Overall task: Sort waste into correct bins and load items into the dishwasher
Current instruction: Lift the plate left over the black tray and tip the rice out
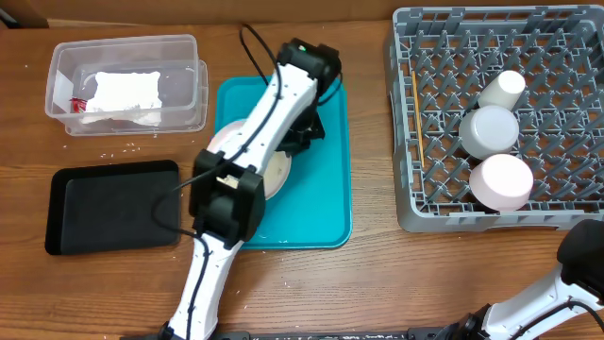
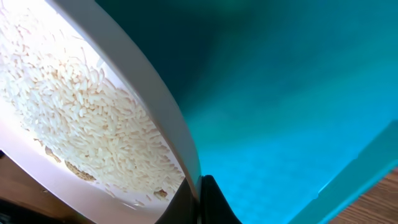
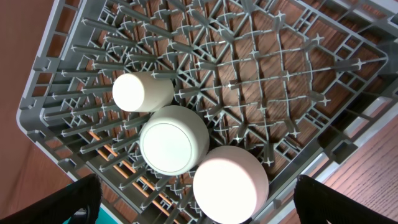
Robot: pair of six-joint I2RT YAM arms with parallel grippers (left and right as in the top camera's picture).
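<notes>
Left gripper (image 2: 200, 193): mine, clenched on plate (image 2: 155, 106) rim, likely for tipping rice (image 2: 74, 106).
Right gripper (image 3: 205, 202): released above rack (image 3: 46, 71), holding nothing.

Counts: 1 dish rack (image 1: 406, 142) with 2 bowls, grey (image 1: 489, 130) and pinkish (image 1: 501, 181), plus 1 cup (image 1: 501, 90). 1 plate (image 2: 143, 81), rice grains (image 2: 74, 124) on it too many to count. 1 teal tray (image 1: 326, 189), 1 clear tub (image 1: 184, 57), 1 black tray (image 1: 113, 203). In the tub: 1 napkin (image 1: 123, 90), 1 red wrapper (image 1: 77, 102).
</notes>
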